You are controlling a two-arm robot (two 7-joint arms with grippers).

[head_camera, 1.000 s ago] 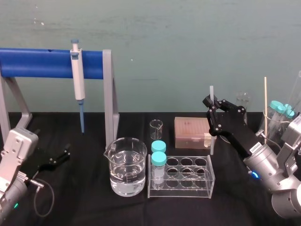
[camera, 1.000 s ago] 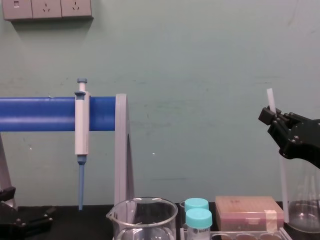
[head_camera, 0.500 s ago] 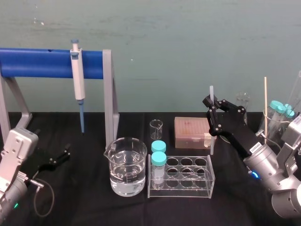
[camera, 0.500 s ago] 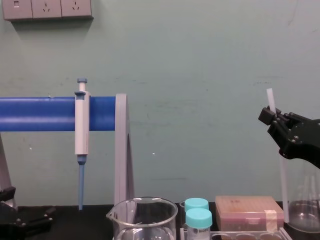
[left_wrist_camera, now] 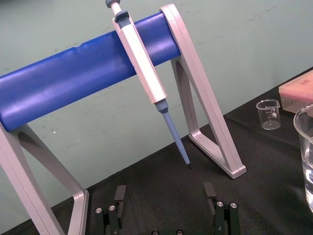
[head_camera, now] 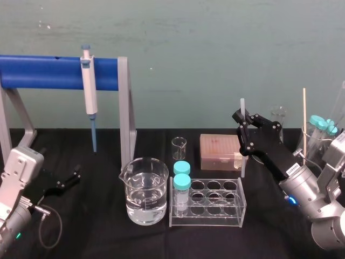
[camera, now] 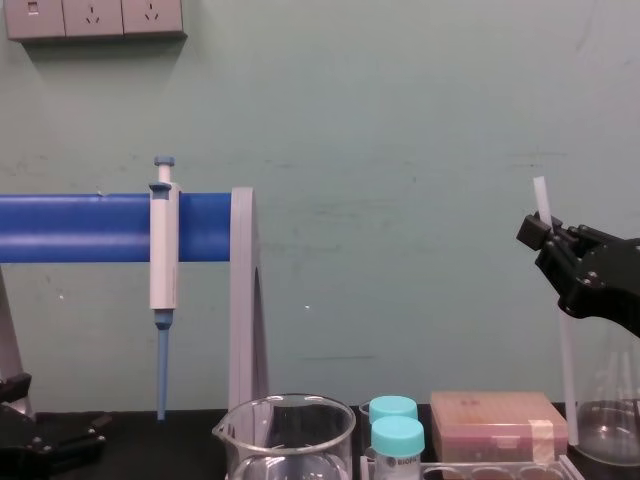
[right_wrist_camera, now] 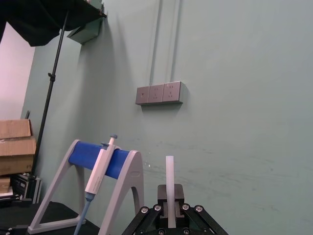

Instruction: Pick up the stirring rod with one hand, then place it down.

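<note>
Fingers of right gripper clamped on stirring rod; rod upright, just beside tip box. Judgement: lower slowly, keep rod clear of tube rack, release only once it rests. Left gripper parked low left, fingers spread.

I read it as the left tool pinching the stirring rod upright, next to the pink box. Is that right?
Not quite. It is the right tool that pinches the stirring rod upright, next to the pink box, as the head view shows. The left tool sits open and low at the table's left side.
</note>
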